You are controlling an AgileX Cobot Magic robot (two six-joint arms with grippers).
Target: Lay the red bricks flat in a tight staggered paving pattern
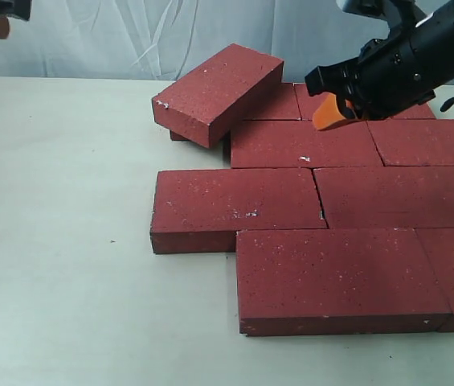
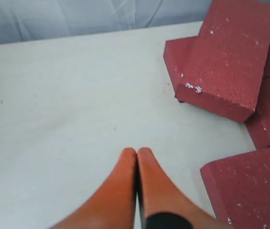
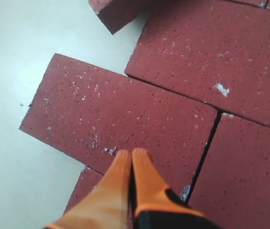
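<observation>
Right pincer [image 3: 132, 155], tips together above red bricks [image 3: 125, 114]: wrist and exterior views.

Left half of the table [image 1: 58, 241]: bare, open to passage from near edge to far edge. Right half: red bricks [image 1: 339, 277] laid flat and close-set. Raised obstacle at the paving's far left corner: one tilted brick [image 1: 217, 92], propped on another. Above the far rows hangs the right gripper [image 1: 329, 117], fingers closed.
</observation>
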